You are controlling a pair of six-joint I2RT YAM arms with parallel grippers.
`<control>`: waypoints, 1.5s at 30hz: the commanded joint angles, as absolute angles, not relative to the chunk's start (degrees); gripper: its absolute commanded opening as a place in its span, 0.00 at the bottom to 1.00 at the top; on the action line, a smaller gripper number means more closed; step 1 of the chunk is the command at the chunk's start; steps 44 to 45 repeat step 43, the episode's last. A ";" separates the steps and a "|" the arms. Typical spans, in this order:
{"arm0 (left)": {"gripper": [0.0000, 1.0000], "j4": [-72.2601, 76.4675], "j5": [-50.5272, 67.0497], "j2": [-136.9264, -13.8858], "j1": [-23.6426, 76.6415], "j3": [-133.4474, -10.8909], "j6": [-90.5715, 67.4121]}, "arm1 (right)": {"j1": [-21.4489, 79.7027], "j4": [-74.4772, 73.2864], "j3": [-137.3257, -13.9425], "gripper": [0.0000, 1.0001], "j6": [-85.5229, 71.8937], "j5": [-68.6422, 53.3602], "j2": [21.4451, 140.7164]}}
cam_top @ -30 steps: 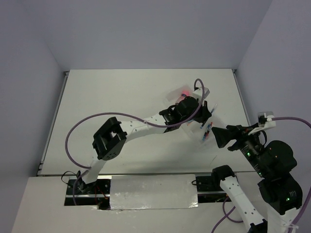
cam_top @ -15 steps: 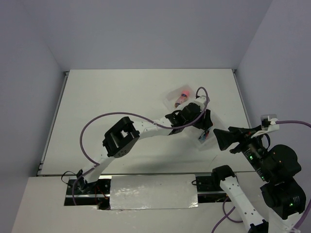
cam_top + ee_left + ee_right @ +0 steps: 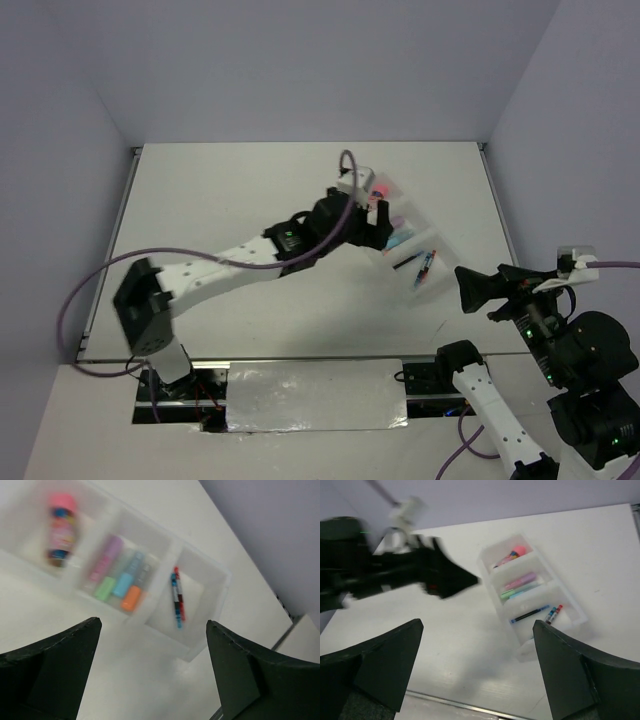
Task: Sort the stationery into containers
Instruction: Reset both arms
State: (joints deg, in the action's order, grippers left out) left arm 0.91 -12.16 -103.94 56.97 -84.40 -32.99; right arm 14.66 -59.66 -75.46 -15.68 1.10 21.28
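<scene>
The tray (image 3: pixel 220 581) holds the pink cylinder (image 3: pixel 61 527), pastel sticks (image 3: pixel 120 576) and pens (image 3: pixel 177 598), one compartment each. The left gripper (image 3: pixel 153 624), spread and empty, hangs near the pink end, well above the tray's wall; the right gripper (image 3: pixel 478 624), spread and empty, is well apart. Half a second ago the left arm (image 3: pixel 230 266) covered the tray's middle; now it covers only part of it.

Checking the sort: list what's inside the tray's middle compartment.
Middle compartment holds pastel sticks: purple, green, blue, orange. Anything under them is covered, and blur hides finer detail.
</scene>
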 commanded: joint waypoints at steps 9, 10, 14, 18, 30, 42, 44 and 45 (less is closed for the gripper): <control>0.99 -50.14 -54.39 -57.00 52.74 -69.62 -51.81 | 15.64 -62.84 -77.17 1.00 -11.95 13.80 19.60; 0.99 -57.23 -56.84 -54.52 52.39 -69.17 -54.03 | 15.64 -62.75 -77.08 1.00 -11.95 13.89 19.60; 0.99 -66.96 -58.01 -40.65 52.12 -67.94 -58.01 | 15.91 -62.58 -76.47 1.00 -11.43 13.97 18.72; 0.99 -70.83 -58.97 -32.36 52.12 -67.15 -56.69 | 16.52 -62.75 -74.97 1.00 -11.16 13.80 17.75; 0.99 -77.16 -65.56 -27.16 52.12 -67.32 -59.06 | 18.28 -62.05 -69.26 1.00 -11.42 15.73 16.00; 0.99 -74.36 -65.30 -26.37 52.12 -65.30 -57.04 | 18.54 -61.61 -68.12 1.00 -12.22 14.94 17.05; 0.99 -74.01 -65.22 -26.28 52.12 -65.22 -56.78 | 18.54 -61.61 -68.03 1.00 -12.30 15.03 17.14; 0.99 -74.01 -65.22 -26.28 52.12 -65.22 -56.78 | 18.54 -61.61 -68.03 1.00 -12.30 15.03 17.14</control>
